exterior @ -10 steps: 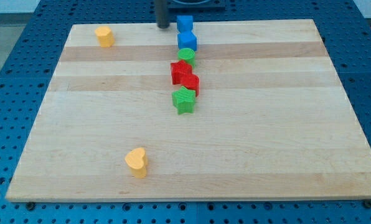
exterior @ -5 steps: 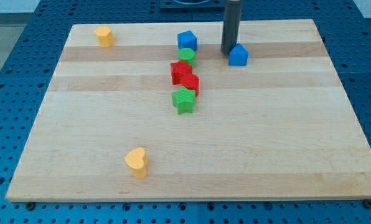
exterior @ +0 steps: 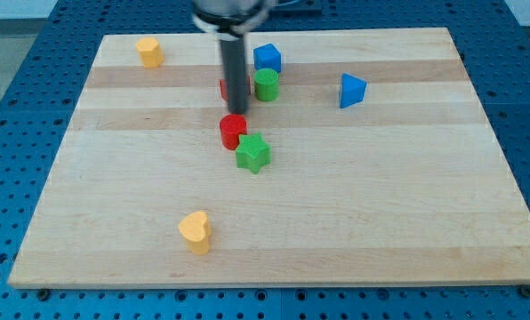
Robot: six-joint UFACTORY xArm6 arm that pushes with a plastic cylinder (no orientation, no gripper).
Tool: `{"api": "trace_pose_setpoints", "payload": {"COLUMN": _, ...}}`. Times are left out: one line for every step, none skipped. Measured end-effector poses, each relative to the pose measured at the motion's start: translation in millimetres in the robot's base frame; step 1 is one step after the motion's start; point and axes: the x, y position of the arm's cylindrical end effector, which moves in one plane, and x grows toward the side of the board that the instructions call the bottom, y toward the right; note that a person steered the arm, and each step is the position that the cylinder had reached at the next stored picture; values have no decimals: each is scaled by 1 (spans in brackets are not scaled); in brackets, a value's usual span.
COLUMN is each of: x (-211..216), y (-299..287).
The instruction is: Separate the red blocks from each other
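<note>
A single camera looks down at a slant from the near edge of the wooden board (exterior: 407, 222), far enough back to take in all four corners.

My tip (exterior: 234, 112) stands on the surface (exterior: 381, 196) between two red blocks: a red cylinder (exterior: 233, 132) touching its lower side and another red block (exterior: 225, 89) mostly hidden behind the rod. A green star (exterior: 252, 153) touches the cylinder's lower right.

A straight, dark grey, smooth round rod runs down to my tip (exterior: 234, 112), blurred above.
</note>
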Motion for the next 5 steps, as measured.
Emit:
{"api": "trace_pose_setpoints", "payload": {"x": -14, "y": -38}}
{"api": "trace_pose_setpoints", "payload": {"x": -3, "y": 13}}
{"api": "trace_pose_setpoints", "payload": {"x": -27, "y": 13}}
{"api": "trace_pose_setpoints", "payload": {"x": -54, "y": 29}}
{"api": "trace_pose_setpoints", "payload": {"x": -67, "y": 49}}
